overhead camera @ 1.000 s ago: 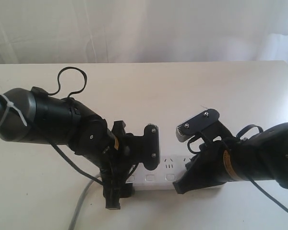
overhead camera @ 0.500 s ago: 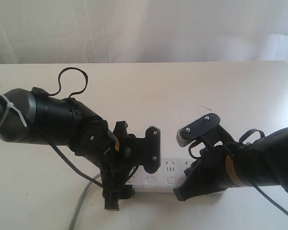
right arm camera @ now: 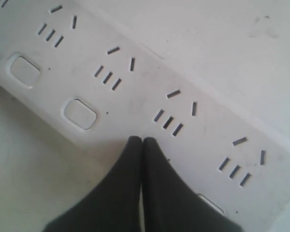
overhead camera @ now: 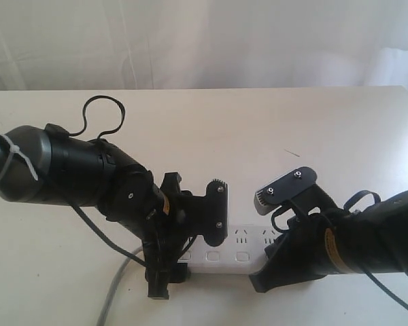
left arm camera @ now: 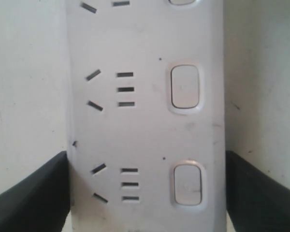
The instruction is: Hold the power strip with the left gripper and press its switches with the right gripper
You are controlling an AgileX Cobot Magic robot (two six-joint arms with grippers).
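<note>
Power strip lies flat on the worktop, held across its width by the left hand, whose two plates pinch both long edges. The left hand's position is unchanged from a second ago. The right hand has its fingers pressed together, with the tips over the strip's row of switches, at one that they hide; contact cannot be confirmed. Compared with the earlier frames, the right hand sits lower and further from the left hand, exposing more of the sockets between them. The grey cord trails off beside the left hand.
</note>
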